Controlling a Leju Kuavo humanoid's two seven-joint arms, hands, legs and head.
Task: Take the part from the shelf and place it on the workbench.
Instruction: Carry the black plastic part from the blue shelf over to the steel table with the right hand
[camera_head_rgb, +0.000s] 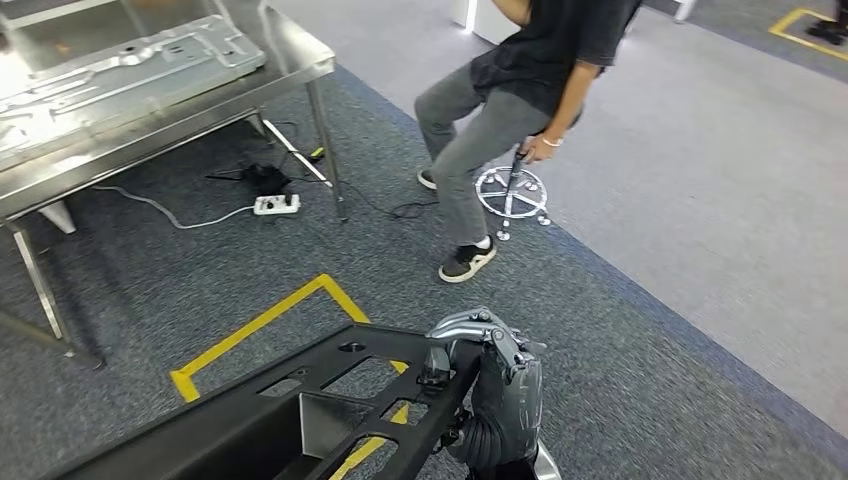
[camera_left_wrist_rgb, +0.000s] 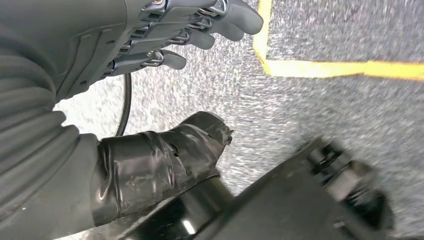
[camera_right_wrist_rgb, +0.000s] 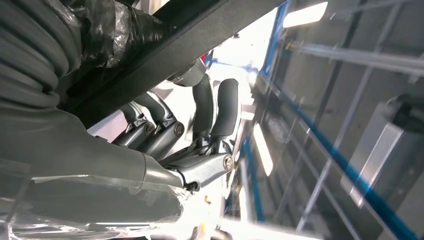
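Carrying a long black part (camera_head_rgb: 300, 410) low over the carpet, well short of the steel worktop (camera_head_rgb: 150, 110).

Head view: the right hand (camera_head_rgb: 495, 375) wraps its fingers over the far end of the part, which slants down toward the lower left above a yellow floor line (camera_head_rgb: 260, 325); the worktop stands beyond the part to the upper left with a flat grey metal panel (camera_head_rgb: 120, 70) lying on it, a white power strip (camera_head_rgb: 277, 205) lies on the floor under its edge, and a person (camera_head_rgb: 510, 110) sits to the right of the worktop on a stool.
Left wrist view: the left hand (camera_left_wrist_rgb: 165, 37) has its fingers stretched out and apart above the carpet, the taped thumb (camera_left_wrist_rgb: 165, 160) resting against the black part (camera_left_wrist_rgb: 300, 200).
Right wrist view: the right hand's fingers (camera_right_wrist_rgb: 222, 107) curl round the part's dark bar (camera_right_wrist_rgb: 180, 50).
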